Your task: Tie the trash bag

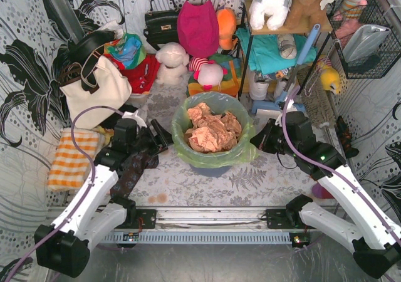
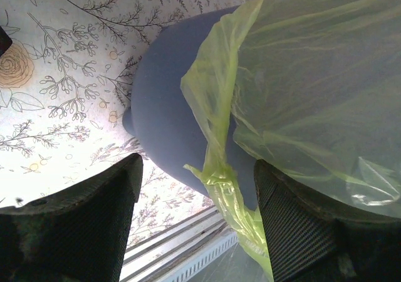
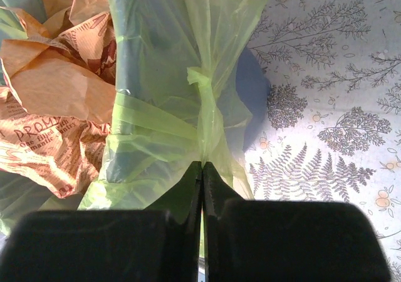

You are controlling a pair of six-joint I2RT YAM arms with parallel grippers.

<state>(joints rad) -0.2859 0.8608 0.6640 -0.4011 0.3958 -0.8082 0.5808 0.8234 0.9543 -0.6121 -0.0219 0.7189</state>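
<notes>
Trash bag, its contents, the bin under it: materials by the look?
Trash bag: thin glossy plastic film, translucent lime-green, wrinkled. Contents: crumpled printed paper, matte orange-brown, sharp creases. Bin: likely moulded plastic, smooth matte blue-grey; cannot be sure.

Both arms flanked the trash bag, elbows bent, wrists turned inward.
The left gripper sat at the bag's left side, jaws spread wide and clamping nothing; the right gripper, at the bag's right side, pinched a twisted strand of it.

Floral-print walls, leaf-patterned tabletop, cluttered shelf rack.
</notes>
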